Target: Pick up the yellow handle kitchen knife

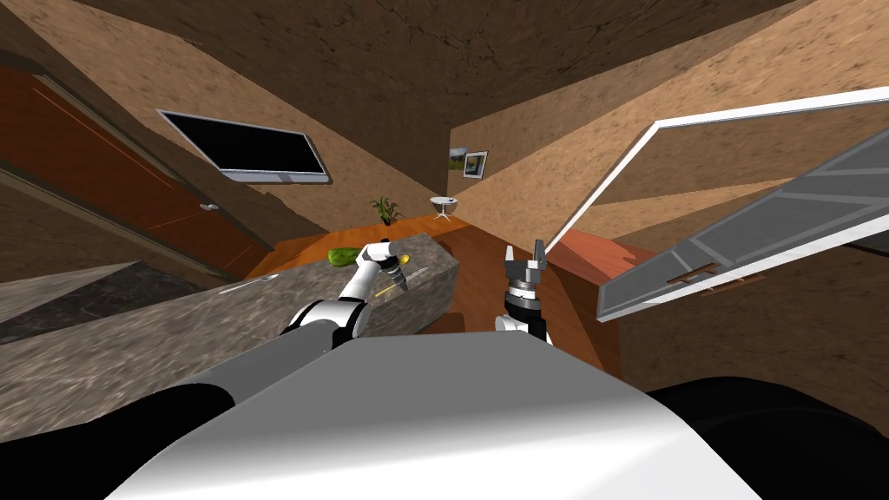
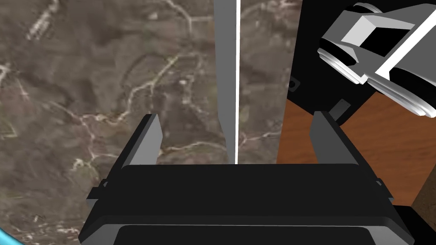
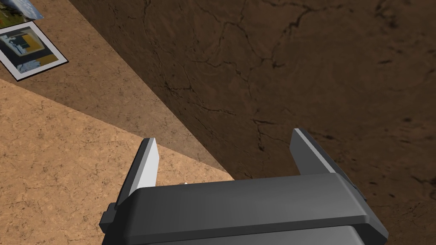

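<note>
The knife lies flat on the brown-grey marble counter (image 1: 174, 330); its yellow handle (image 1: 385, 291) points toward me and its thin grey blade (image 1: 418, 275) points toward the counter's end. My left gripper (image 1: 404, 279) hovers just over it, pointing down. In the left wrist view the grey blade (image 2: 225, 76), with a bright white edge, runs straight out between the open fingers of the left gripper (image 2: 235, 115), untouched by either; the handle is hidden under the gripper body. My right gripper (image 1: 525, 253) is raised beside the counter's end, open and empty (image 3: 223, 136).
A green object (image 1: 344, 255) and a silvery utensil (image 1: 247, 284) also lie on the counter. The counter's edge (image 2: 285, 85) runs close by one left finger, with wooden floor (image 2: 383, 144) below it. A white-framed panel (image 1: 738, 243) hangs at the right.
</note>
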Robot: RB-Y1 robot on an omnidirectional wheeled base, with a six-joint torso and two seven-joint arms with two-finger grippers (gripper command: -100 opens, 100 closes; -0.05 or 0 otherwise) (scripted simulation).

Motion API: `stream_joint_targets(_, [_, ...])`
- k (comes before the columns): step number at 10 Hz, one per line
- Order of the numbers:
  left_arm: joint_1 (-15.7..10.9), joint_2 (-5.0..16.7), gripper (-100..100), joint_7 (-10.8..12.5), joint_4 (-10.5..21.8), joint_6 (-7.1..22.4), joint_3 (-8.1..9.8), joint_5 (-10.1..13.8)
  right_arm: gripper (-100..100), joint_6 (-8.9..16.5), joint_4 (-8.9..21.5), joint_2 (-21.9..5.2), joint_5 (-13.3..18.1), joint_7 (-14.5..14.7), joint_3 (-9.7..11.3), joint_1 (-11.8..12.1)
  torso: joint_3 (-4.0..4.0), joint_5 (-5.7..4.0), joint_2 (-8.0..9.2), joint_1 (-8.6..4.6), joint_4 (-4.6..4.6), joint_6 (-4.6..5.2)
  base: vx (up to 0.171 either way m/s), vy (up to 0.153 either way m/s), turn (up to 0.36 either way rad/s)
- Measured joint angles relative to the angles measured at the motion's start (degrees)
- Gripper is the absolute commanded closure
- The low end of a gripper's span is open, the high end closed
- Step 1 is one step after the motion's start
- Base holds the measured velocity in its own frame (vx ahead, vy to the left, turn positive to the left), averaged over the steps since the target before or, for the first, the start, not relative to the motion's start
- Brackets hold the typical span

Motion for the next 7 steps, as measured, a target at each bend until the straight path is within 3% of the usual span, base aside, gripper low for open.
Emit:
stream_joint_targets(4, [-0.02,0.05,100,0.04,-0.05,-0.02,0.00,-0.05,0,0.00,0.00,0.00,0.00,0.00,0.00,0.00,-0.04,0.05,-0.04,0.08,-0.03,0.02,0.000,0.000,0.000])
stream_joint_targets(5, [-0.03,0.05,0,0.05,-0.06,-0.05,0.00,-0.05,0,0.00,0.00,0.00,0.00,0.00,0.00,0.00,-0.05,0.05,-0.05,0.09,-0.05,0.03,0.000,0.000,0.000])
stream_joint_targets(6, [-0.03,0.06,100,0.05,-0.07,-0.06,0.01,-0.05,0,0.00,0.00,0.00,0.00,0.00,0.00,0.00,-0.06,0.06,-0.06,0.09,-0.05,0.03,0.007,0.014,-0.003])
stream_joint_targets(7, [0.03,0.19,100,0.34,-1.08,0.87,0.07,0.23,0,0.00,0.00,0.00,0.00,0.00,0.00,0.00,-0.06,0.05,-0.08,0.14,-0.04,0.03,0.012,0.021,-0.002])
